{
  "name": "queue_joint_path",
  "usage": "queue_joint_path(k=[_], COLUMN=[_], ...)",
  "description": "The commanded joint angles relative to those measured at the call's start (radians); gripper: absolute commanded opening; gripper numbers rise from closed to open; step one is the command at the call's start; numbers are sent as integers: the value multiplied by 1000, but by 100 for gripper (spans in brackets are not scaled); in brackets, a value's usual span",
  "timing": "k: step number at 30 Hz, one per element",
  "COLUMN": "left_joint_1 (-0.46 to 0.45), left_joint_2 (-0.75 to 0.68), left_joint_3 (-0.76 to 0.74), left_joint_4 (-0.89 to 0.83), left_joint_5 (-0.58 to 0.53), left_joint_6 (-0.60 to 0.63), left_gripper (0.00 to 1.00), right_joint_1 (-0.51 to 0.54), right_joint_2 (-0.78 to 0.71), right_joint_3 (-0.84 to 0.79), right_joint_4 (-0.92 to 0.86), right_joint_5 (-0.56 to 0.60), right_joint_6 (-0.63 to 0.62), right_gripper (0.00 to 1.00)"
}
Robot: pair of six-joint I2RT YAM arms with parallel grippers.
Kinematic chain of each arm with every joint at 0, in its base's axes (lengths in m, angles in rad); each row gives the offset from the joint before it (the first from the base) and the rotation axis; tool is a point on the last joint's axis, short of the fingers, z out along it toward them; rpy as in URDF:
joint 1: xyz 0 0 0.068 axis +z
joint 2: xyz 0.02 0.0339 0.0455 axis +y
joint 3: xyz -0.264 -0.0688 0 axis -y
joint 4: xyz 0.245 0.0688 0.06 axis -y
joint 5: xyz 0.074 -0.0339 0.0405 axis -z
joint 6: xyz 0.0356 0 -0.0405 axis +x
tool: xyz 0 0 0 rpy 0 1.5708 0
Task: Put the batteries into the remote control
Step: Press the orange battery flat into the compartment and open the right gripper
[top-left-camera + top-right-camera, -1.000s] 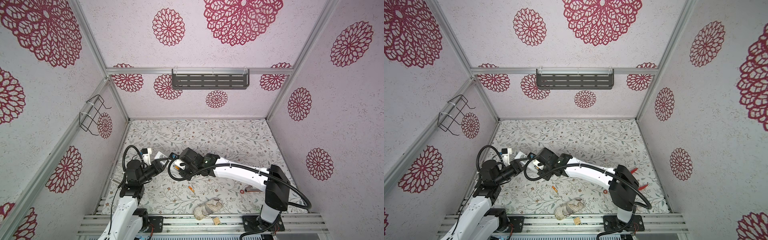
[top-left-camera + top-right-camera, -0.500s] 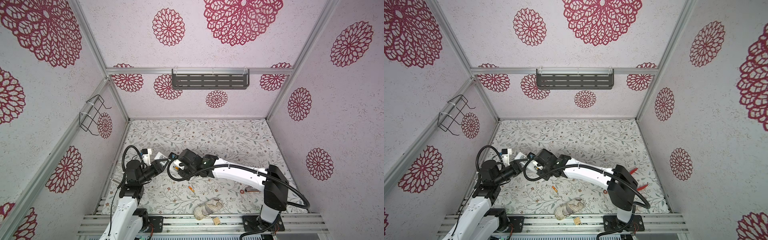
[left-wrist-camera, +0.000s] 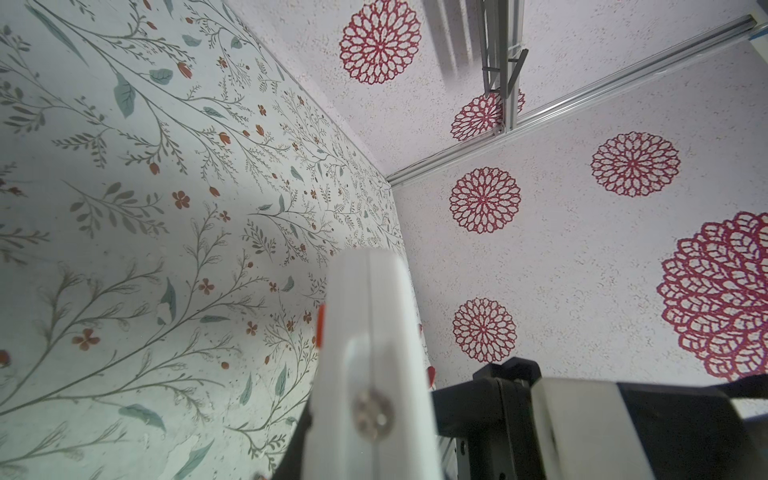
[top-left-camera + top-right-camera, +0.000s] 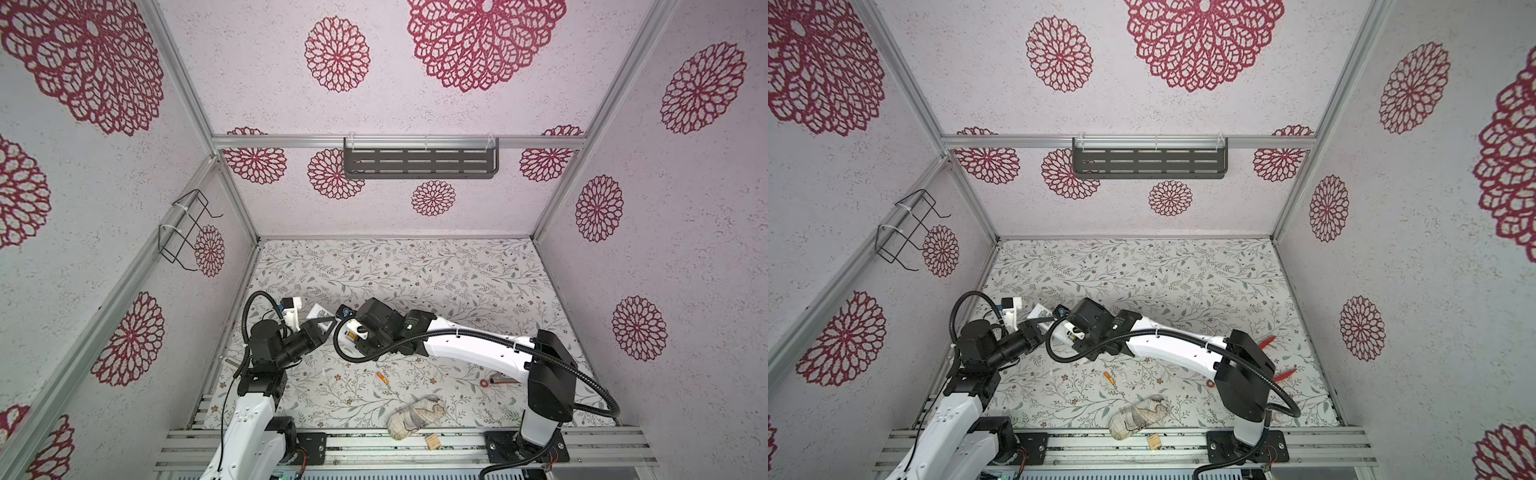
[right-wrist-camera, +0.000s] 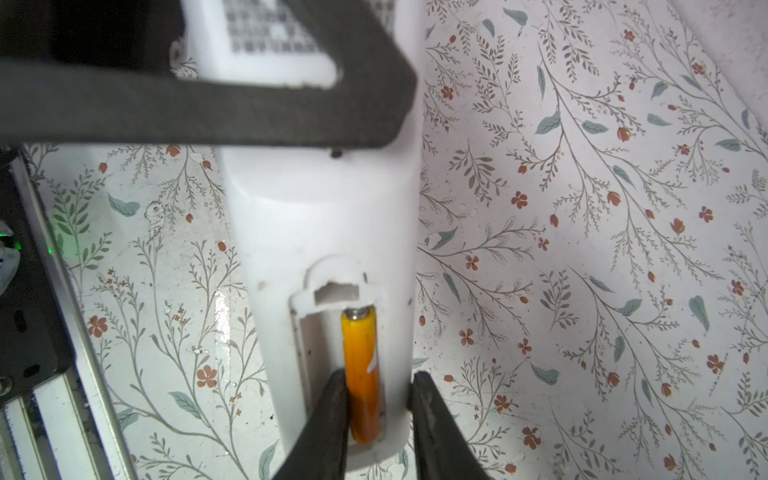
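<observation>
Near the worktop's left edge, left pincer grips the remote control; first battery sits in its bay, right pincer slightly parted around it. Second battery waits near the front edge.

Right wrist view: remote control runs off the top edge; its QR sticker is blurred past reading, crossed by a dark finger of the left hand. The seated battery has its lower flank partly covered by the right hand (whose fingers the bottom edge cuts off). Left wrist view: remote control is a white blur. Both top views: remote control mostly hidden between the hands; loose battery on tabletop too small to tell its ends; red-brown tool partly behind right arm.
</observation>
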Motion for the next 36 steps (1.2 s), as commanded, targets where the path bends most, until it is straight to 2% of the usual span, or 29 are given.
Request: queue_joint_path(k=[1,36], left_joint_1=[9,36], left_joint_2=[-21,22], left_joint_3=[64,52], left_joint_4=[186,231], left_joint_5=[123,128], left_joint_6=[-100,-119], left_gripper=[0,0], right_joint_1=[8,8], right_joint_2=[18,-73], right_joint_3=[-21,-44], right_joint_4=[-63,-69], right_joint_5=[-15,-64], right_joint_6=[-18,-91], right_gripper=[29,37])
